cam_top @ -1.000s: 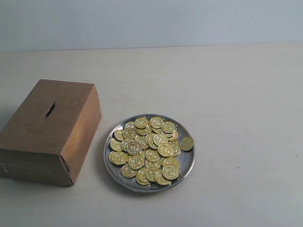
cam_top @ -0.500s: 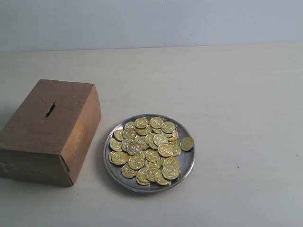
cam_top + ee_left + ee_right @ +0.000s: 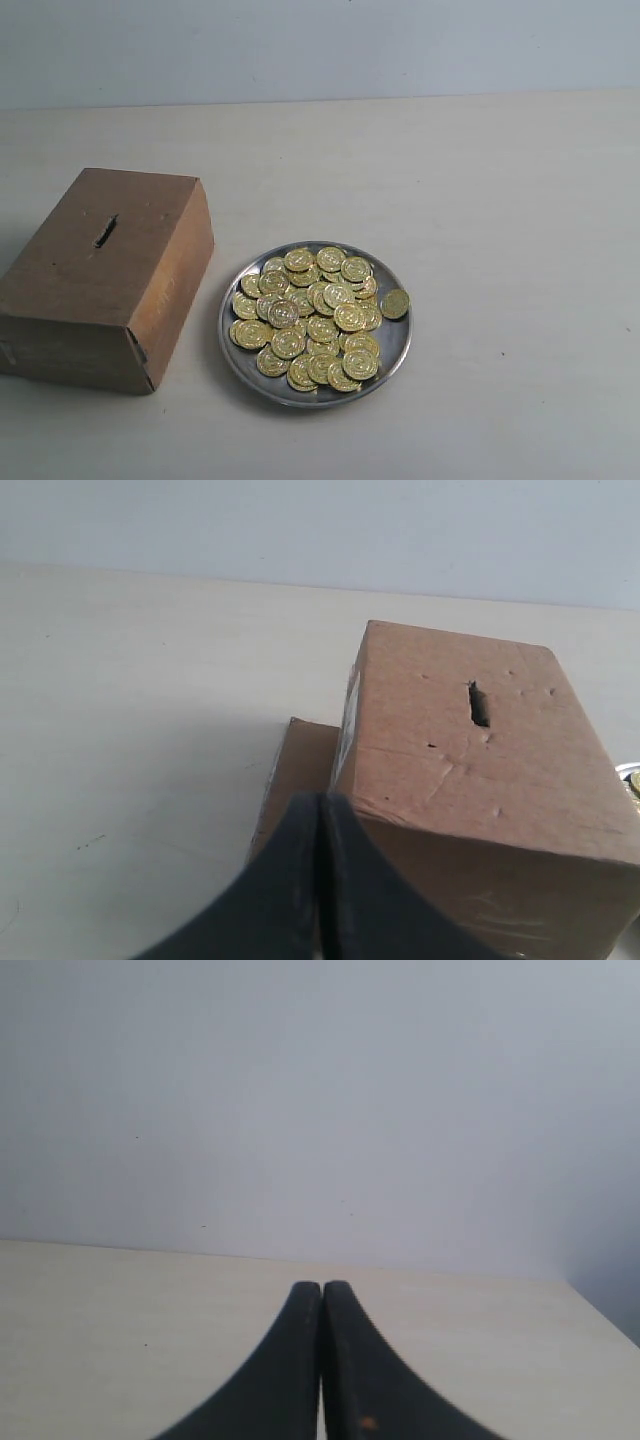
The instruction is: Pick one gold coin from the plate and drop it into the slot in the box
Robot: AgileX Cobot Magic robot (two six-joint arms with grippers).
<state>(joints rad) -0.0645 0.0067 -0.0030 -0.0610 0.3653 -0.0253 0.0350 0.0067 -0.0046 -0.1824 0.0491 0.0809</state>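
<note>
1 box (image 3: 105, 275); 1 box slot (image 3: 105, 231); 1 plate (image 3: 393, 341); gold coins (image 3: 320, 322) several dozen, overlapping, exact count unreadable.

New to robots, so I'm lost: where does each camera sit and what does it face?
Exterior view: off the arms, looking down at box and plate of gold coins; no robot part shows.
Left wrist view: on left arm, facing the box slot past the shut left gripper.
Right wrist view: on right arm, facing table and wall past the shut right gripper.
Shared: exterior and left wrist both show the box.
</note>
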